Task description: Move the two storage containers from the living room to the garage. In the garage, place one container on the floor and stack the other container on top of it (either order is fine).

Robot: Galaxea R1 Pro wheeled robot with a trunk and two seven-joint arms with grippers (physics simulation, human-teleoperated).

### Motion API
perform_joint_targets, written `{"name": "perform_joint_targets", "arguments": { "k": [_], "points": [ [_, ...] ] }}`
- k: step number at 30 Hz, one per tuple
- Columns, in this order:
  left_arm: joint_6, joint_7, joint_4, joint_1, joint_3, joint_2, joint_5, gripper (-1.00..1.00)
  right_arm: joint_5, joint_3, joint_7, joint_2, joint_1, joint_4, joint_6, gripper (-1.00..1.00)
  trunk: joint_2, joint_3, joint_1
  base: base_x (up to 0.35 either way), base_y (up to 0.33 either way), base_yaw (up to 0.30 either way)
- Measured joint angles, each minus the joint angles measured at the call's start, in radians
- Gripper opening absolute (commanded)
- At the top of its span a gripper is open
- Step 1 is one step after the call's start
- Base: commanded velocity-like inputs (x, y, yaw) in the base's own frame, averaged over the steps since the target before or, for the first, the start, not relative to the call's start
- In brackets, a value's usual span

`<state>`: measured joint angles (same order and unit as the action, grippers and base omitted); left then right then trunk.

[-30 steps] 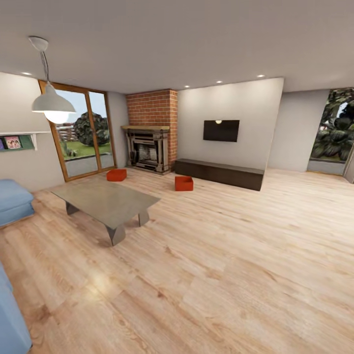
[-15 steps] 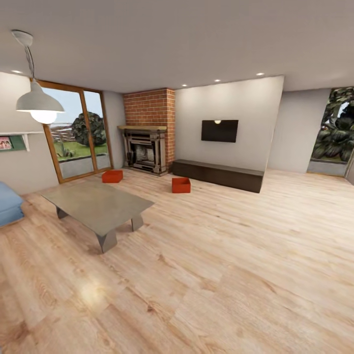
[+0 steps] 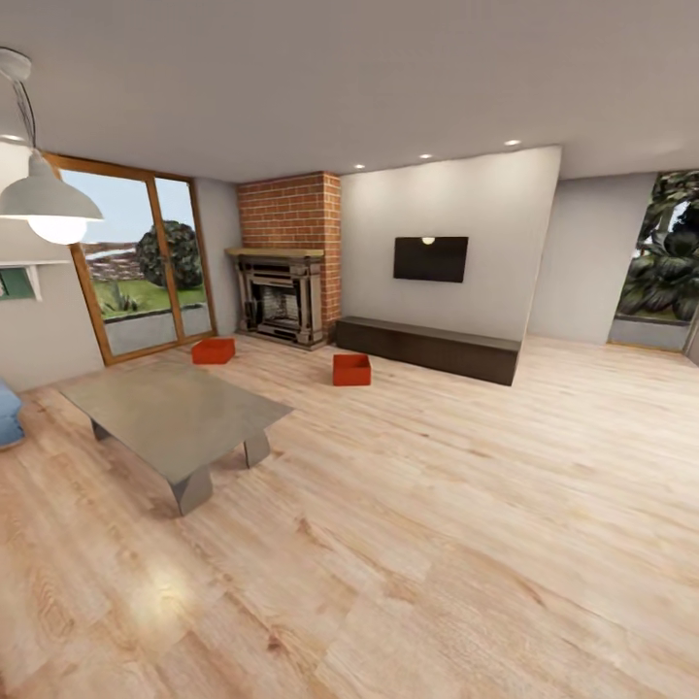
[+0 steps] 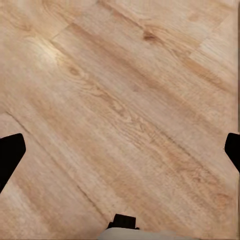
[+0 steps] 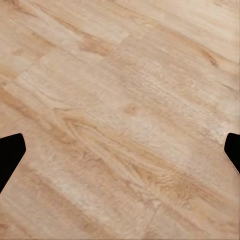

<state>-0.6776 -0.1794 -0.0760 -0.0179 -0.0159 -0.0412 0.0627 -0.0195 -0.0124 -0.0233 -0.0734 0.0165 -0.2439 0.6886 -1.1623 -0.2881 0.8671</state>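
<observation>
While both grippers, left (image 4: 120, 150) and right (image 5: 120, 150), hang released, steer toward the nearer container (image 3: 351, 369) at frame centre, skirting the coffee table (image 3: 175, 416).

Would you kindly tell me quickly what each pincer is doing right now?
Left pincer: open, holding nothing, above the wood-plank floor.
Right pincer: open, holding nothing, above the same floor.
</observation>
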Motion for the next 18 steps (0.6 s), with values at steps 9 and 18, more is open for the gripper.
{"name": "perform_joint_targets", "arguments": {
  "k": [9,18],
  "points": [
    [0.0,0.0,0.0,0.0,0.0,0.0,0.0,1.0,0.0,-0.001,0.001,0.0,0.0,0.0,0.0,1.0,0.0,0.0,0.0,0.306,-0.144,0.0],
    [0.0,0.0,0.0,0.0,0.0,0.0,0.0,1.0,0.0,-0.002,0.001,0.0,0.0,0.0,0.0,1.0,0.0,0.0,0.0,0.315,-0.029,0.0]
  ]
}}
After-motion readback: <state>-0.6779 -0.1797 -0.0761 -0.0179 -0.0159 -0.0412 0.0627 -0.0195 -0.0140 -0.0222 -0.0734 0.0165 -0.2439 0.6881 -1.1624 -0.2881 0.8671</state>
